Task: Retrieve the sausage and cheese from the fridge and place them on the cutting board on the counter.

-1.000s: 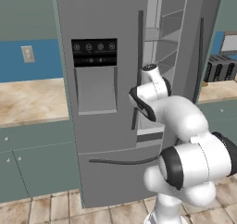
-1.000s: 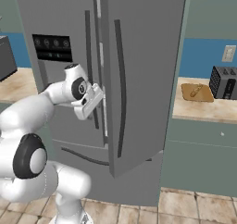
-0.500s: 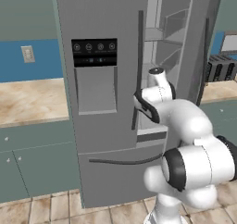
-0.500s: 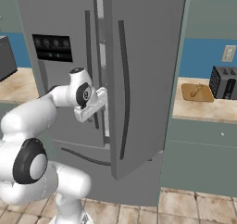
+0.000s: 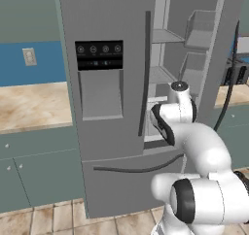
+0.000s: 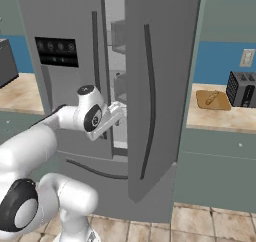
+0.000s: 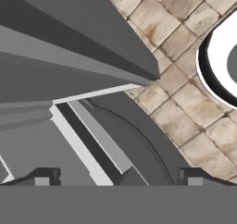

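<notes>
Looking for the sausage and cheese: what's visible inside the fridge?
Through the fridge's open right door, grey shelves and door bins show, with no food visible. The lower interior is hidden by the arm and doors.

A black-and-silver toaster (image 6: 242,89) stands against the blue wall (image 6: 220,63), at the right of the right base view. A white wall outlet (image 6: 246,57) is mounted on the wall above the toaster. A second white wall outlet (image 5: 29,57) is mounted on the blue wall at the left of the left base view. The floor (image 6: 210,225) is laid with beige stone tiles separated by dark grout lines. A dark appliance (image 6: 7,62) is cut off by the left edge of the right base view.
</notes>
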